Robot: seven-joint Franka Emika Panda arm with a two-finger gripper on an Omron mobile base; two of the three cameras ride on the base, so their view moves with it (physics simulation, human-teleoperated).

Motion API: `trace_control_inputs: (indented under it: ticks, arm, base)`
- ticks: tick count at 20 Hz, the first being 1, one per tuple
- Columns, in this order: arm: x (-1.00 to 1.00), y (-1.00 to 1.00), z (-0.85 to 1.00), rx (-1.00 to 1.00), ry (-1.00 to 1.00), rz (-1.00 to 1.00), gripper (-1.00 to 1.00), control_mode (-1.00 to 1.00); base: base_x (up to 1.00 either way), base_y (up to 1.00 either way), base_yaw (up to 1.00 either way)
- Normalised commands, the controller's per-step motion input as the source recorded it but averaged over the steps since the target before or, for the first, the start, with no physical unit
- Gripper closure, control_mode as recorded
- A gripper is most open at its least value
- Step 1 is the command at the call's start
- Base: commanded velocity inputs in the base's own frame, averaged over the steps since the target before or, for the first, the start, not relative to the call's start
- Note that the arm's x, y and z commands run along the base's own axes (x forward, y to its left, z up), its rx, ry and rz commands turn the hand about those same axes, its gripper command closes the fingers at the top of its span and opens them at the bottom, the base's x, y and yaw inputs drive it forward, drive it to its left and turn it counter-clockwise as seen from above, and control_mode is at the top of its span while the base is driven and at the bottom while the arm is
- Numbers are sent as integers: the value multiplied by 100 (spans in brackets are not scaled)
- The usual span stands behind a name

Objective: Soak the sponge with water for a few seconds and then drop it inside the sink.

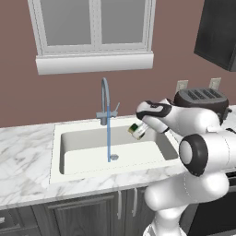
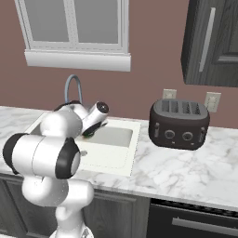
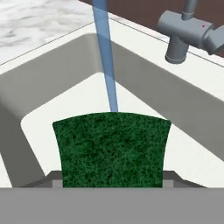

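The small rectangular yellow sponge with a dark green scrub layer is already picked up: the end effector of the white arm is closed on it and holds it in the air above the right part of the large off-white rectangular sink, which is set into the grey-veined white marble desk. In the hand view the green scrub face is turned toward the camera, sitting between the two finger tips.

The grey gooseneck tap is running. The thin translucent blue stream of water falls straight down and lands near the small round metal drain. In the left base view the sponge is to the right of the stream, near it but apart from it. In the hand view the stream seems to end just at the upper edge of the sponge, but I judge that it passes behind the sponge there and does not touch it.

So the grasp and the opening of the tap look done. The soaking itself does not seem to have started yet. What is left, in my judgement: bring the sponge sideways under the stream, keep it there for a few seconds, then open the end effector so that the sponge falls into the basin. The black four-slot toaster on the desk to the right has no part in this.
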Motion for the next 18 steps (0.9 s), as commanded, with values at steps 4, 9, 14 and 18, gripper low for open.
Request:
trace_control_inputs:
  ticks: [4, 9, 14, 18]
  arm:
    - [0, 8, 2, 0, 13, 10, 100, -100]
    - [0, 11, 0, 0, 1, 10, 100, -100]
    - [0, 17, -13, 0, -6, 11, 100, -100]
    - [0, 23, -14, 0, -10, 11, 100, -100]
  base:
    - [0, 0, 0]
    - [0, 0, 0]
    - [0, 0, 0]
    - [0, 0, 0]
